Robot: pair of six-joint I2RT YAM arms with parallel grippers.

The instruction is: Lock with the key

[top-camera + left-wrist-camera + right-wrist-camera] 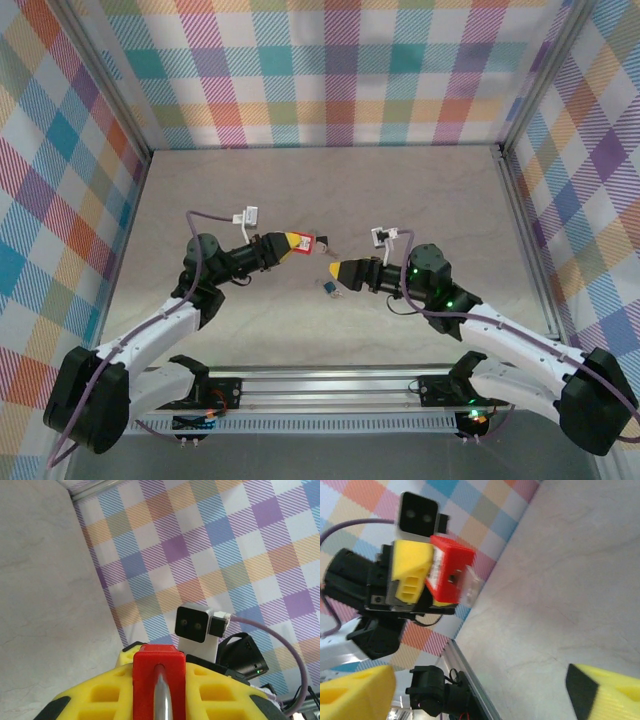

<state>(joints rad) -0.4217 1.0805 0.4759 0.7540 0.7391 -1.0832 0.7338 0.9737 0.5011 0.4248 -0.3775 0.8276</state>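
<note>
- step in hand: the approach to the key. the left gripper (296, 243) presents the red padlock (306, 242) and the right gripper (339, 270) lines up on its keyhole end; as i judge it, the turn has not begun.
- the key (326, 245): a small thin piece juts from the padlock's end face, on the side toward the right arm. from the right wrist it is a pale blur (470, 584) over the keyhole, so i take it as seated in the lock but cannot be sure.
- left jaws: clamped on the red body, one yellow finger on each side; from the left wrist the silver shackle (160, 695) runs back between them.
- right jaws: spread wide with nothing between them, and apart from the key.
- next move calls for bringing the right jaws onto the key head, pinching that thin piece squarely, then rolling the wrist while the left arm holds the body steady. a slanted pinch could slip off.
- pose: the left arm reaches forward and inward, holding the padlock above the counter (400, 190). the right arm reaches in from the other side, jaws pointing at the padlock from just nearer the bases.
- a small blue padlock (328, 288) lies on the counter near the right jaws, untouched.
</note>
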